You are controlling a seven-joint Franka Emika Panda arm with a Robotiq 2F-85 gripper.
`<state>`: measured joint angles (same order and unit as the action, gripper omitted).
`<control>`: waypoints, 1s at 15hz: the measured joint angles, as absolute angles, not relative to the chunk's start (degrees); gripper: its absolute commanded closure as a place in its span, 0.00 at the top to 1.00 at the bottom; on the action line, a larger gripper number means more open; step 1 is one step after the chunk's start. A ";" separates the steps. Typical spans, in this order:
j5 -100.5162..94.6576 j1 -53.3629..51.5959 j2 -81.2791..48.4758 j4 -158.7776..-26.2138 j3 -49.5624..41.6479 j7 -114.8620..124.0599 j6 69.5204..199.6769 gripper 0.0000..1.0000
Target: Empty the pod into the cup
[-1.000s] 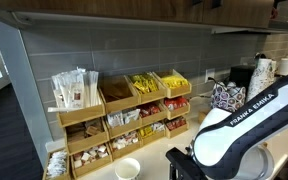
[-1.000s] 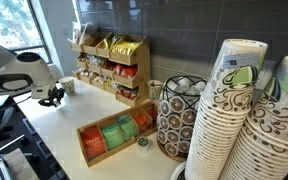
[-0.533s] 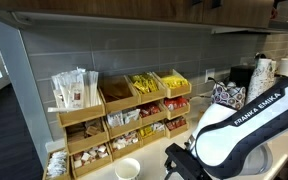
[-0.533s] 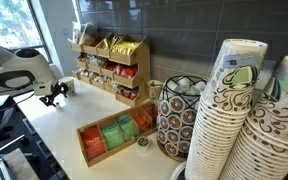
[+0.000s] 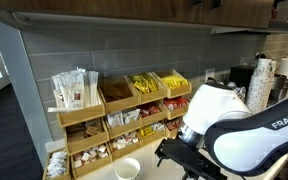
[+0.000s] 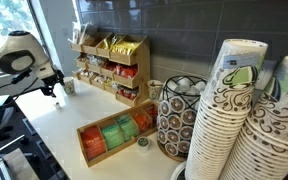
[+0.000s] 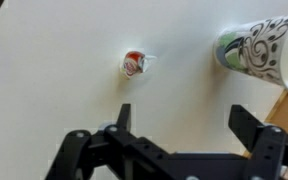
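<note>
Your black gripper (image 7: 184, 113) hangs over the white table (image 7: 44, 90), jaws wide apart and empty. The small round white-and-red pod (image 7: 134, 64) lies ahead of the gripper, off-centre. The small patterned round cup (image 5: 128, 168) stands just beside the gripper.

Counter (image 6: 69, 125): white.
By wall: organiser (image 6: 112, 62), cup (image 5: 128, 169) in front.
Middle: tea box (image 6: 114, 136), pod holder (image 6: 177, 118) beside it.
Loose: pod (image 7: 134, 64), near patterned cup (image 7: 256, 45).
</note>
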<state>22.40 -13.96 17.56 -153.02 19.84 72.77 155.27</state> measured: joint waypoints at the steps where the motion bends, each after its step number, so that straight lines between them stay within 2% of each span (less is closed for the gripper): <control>1: 21.10 -14.17 18.58 -151.42 19.68 71.50 152.31 1.00; 8: 13.72 -14.28 21.53 -140.93 19.10 60.15 134.33 1.00; 15: 11.42 -14.35 21.46 -135.83 19.22 46.64 127.84 1.00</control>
